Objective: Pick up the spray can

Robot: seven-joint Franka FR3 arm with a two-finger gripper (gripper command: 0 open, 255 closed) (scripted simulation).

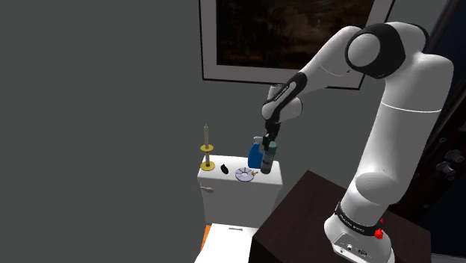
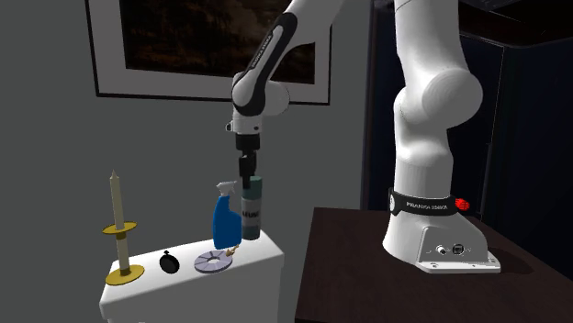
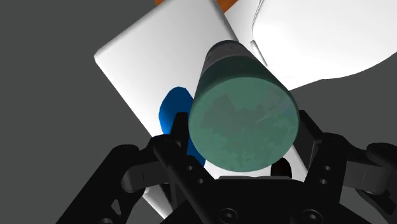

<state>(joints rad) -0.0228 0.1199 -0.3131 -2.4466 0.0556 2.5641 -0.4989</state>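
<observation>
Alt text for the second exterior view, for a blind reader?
The arm's black gripper points straight down onto the top of an upright teal-capped dark spray can on a white tank. Beside it stands a blue trigger bottle; a cream candle farther left.

Black two-finger gripper (image 1: 271, 143) points straight down onto the dark teal cylindrical spray can (image 1: 272, 158), blue trigger bottle (image 1: 255, 157) just beside it, both standing on the white toilet tank (image 1: 224, 196).

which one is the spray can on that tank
Find the white tank below the framed picture. At its end nearest the stand, two containers stand side by side. The can is the plain dark teal cylinder right under the gripper; the blue bottle beside it has a trigger.
</observation>
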